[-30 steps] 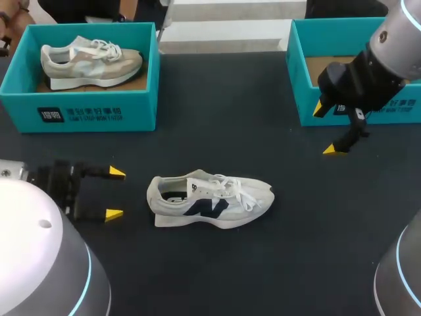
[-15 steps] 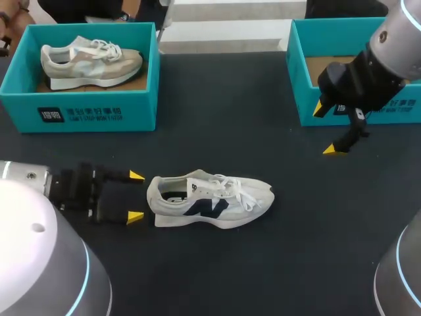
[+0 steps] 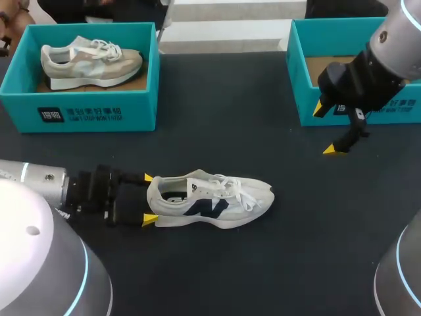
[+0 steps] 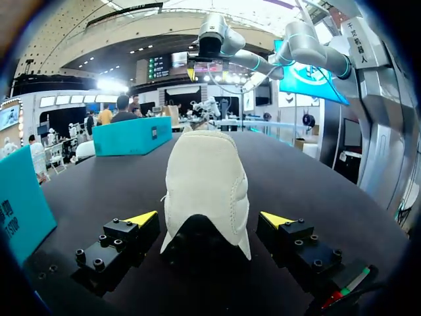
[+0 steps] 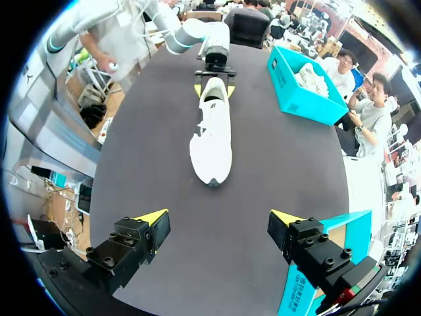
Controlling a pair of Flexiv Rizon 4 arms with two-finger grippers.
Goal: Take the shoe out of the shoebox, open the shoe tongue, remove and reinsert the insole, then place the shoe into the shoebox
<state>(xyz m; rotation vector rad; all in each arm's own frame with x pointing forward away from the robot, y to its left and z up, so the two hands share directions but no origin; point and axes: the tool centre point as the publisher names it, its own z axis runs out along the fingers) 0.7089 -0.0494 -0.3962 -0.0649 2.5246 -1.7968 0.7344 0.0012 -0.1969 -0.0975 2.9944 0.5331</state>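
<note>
The left gripper (image 3: 149, 198) has advanced from the lower left. Its spread fingers now flank the heel of the shoe (image 3: 210, 201), probably to steady it. The right gripper (image 3: 324, 130), also spread, stays at the upper right.

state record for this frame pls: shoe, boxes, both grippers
white shoe: on its sole on the table, outside both boxes, toe toward my right
left gripper: open, one finger on each side of the shoe's heel, not clamped
right gripper: open, empty, in front of the right shoebox
left shoebox: holds a beige shoe
right shoebox interior: cardboard floor showing, partly hidden
</note>
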